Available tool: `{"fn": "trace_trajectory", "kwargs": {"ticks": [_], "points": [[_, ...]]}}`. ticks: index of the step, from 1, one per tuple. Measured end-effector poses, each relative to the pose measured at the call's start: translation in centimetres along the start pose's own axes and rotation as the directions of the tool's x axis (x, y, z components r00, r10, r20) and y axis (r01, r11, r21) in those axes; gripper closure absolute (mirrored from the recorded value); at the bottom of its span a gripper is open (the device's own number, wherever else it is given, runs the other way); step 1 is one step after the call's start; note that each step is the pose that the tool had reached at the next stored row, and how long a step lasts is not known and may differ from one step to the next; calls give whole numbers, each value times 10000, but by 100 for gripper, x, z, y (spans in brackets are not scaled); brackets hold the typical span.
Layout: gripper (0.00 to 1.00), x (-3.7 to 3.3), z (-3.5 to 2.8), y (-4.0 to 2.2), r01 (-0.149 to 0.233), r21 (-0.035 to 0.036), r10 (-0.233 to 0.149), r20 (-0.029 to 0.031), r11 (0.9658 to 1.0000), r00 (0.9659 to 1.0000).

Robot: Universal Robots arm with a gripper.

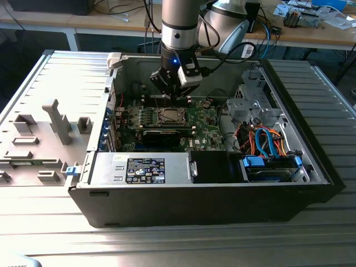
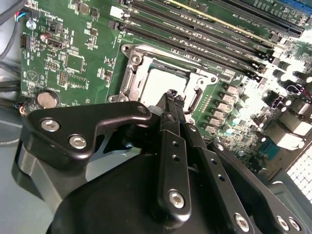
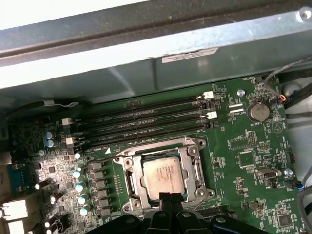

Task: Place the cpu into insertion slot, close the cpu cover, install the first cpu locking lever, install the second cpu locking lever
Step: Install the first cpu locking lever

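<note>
The open computer case [image 1: 289, 183] is lying on its side on a ribbed metal table [image 1: 178, 245], with its removed side panel [image 1: 44, 133] resting flat at the exterior view's left; inside it the green motherboard [image 1: 197, 125] is facing upward, and the arm [image 1: 179, 28] is reaching down over the board's far edge; the gripper [image 1: 173, 95] is hanging just behind the insertion slot [image 1: 168, 115]; in both wrist views its fingers [image 2: 171, 105] are drawn together to a narrow point with nothing between them, their tips poised over the socket's edge; the insertion slot [image 3: 163, 173] is sitting beside the rows of black memory slots [image 3: 146, 122]; the cpu cover [image 3: 130, 165] is appearing, as far as the view allows, to lie flat around the chip, framing it; the cpu [image 3: 165, 175] is resting in the socket, its silvery top showing through the square window [image 2: 161, 83].
</note>
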State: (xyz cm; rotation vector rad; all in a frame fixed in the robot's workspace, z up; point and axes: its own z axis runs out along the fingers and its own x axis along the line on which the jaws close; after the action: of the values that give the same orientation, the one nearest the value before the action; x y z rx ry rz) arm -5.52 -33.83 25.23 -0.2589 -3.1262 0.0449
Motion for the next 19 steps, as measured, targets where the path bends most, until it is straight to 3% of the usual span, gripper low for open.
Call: {"fn": "trace_trajectory", "kwargs": {"ticks": [2, 6, 10, 14, 19], "points": [[89, 0, 1, 0, 190, -66, -190, -4, 9998, 9998], [89, -1, 3, 0, 917, -106, -917, 13, 9957, 9958], [89, -1, 5, 0, 1625, -151, -1624, 30, 9866, 9867], [89, -1, 6, 0, 2062, -162, -2062, 43, 9784, 9785], [89, -1, 6, 0, 2083, -162, -2083, 43, 9779, 9781]]}}
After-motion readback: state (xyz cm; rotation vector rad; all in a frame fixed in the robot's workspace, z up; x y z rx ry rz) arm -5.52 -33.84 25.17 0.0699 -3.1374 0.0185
